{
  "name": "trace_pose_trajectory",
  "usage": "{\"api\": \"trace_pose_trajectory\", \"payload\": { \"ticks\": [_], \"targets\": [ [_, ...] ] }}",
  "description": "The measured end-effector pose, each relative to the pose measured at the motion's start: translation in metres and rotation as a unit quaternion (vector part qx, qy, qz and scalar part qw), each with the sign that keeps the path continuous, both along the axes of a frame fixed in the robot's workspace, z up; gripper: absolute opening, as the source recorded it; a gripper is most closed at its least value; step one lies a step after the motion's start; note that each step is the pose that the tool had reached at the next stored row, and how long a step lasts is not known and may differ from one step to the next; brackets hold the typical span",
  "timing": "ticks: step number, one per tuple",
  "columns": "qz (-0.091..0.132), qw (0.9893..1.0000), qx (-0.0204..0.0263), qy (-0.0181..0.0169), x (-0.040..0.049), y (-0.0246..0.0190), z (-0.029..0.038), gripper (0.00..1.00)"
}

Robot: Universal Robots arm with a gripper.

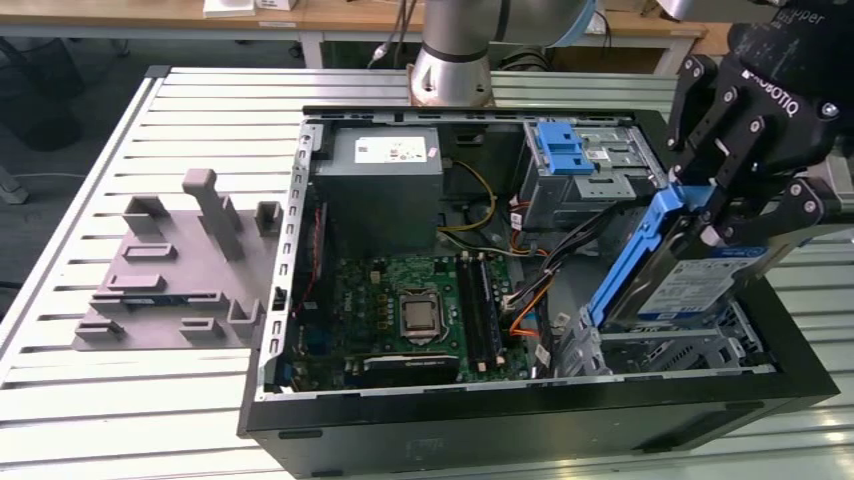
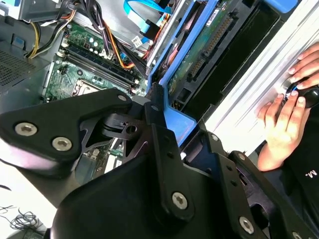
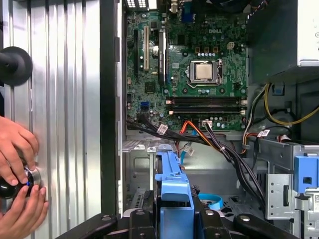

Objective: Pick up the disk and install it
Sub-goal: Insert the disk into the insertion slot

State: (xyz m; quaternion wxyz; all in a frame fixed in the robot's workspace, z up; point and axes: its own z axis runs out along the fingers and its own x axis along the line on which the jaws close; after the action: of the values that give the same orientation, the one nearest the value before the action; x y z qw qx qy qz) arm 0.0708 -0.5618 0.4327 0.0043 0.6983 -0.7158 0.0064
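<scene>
The disk [image 1: 674, 275], a silver-grey drive with a white-and-blue label and blue side rails, hangs tilted, one end down, over the open computer case [image 1: 400, 425]. My gripper [image 1: 747, 212] is shut on its upper end. The disk's lower end sits at the metal bay [image 1: 687, 350] in the case corner at the exterior view's right. In the second wrist view the disk's circuit-board underside [image 2: 202, 47] runs away from my gripper [image 2: 167, 117]. The first wrist view has the disk's blue end handle [image 3: 172, 181] between the black fingers [image 3: 142, 224].
A grey plastic stand [image 1: 174, 270] with upright posts lies at the exterior view's left of the case. Inside the case are the motherboard [image 1: 414, 310], power supply [image 1: 387, 165], loose cables [image 1: 561, 250] and a blue bracket [image 1: 571, 150] on the grey drive bay. A person's hands [image 3: 15, 169] work a black knob beside the case.
</scene>
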Motion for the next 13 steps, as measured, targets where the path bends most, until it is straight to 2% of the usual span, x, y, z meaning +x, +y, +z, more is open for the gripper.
{"api": "trace_pose_trajectory", "payload": {
  "ticks": [13],
  "targets": [
    [0.000,1.0000,0.0000,0.0000,0.0002,-0.0001,-0.0094,0.36]
  ]
}}
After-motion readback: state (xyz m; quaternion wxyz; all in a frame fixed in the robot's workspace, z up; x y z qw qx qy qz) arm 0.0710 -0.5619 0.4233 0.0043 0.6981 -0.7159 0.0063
